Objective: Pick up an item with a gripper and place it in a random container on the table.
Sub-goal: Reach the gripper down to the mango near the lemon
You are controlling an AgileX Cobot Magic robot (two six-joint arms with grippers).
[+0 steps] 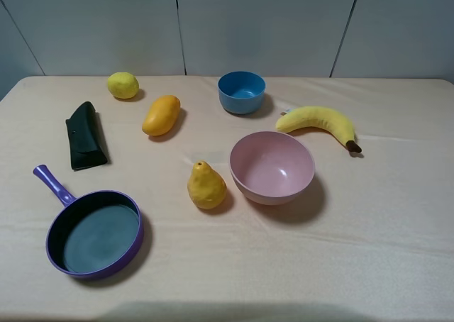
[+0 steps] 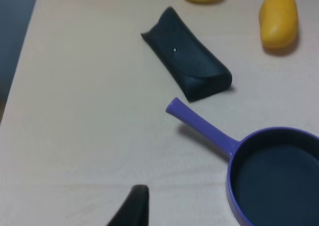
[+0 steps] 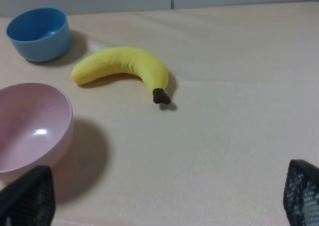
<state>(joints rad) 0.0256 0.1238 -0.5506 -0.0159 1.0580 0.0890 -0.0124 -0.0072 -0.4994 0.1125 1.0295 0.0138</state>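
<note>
Neither arm shows in the high view, so I judge the reach has not begun. Of the left gripper (image 2: 135,207) I see only one dark fingertip in its wrist view, so I cannot tell how its fingers stand. Below it lie the purple frying pan (image 1: 96,235) and the black case (image 1: 86,136), with the lemon (image 1: 123,85) beyond.

The mango (image 1: 161,115) lies on the table (image 1: 369,251) just right of the lemon and well apart from the case, tilted with its long axis running diagonally. I reckon the left arm is the better choice, since the mango already sits in its wrist view.

I would pass above the case, turn the wrist so the fingers cross the mango's short width, and close at its middle. The skin looks smooth, so an end grip might slip.

The pear (image 1: 206,187) stands between the mango and the pink bowl (image 1: 273,167), so I would lift high before crossing. The bowl is empty; the blue bowl (image 1: 241,95) and the banana (image 1: 319,120) lie behind it.

The right gripper (image 3: 167,196) holds nothing, its fingers spread wide, near the pink bowl; I would keep it out of the path.
</note>
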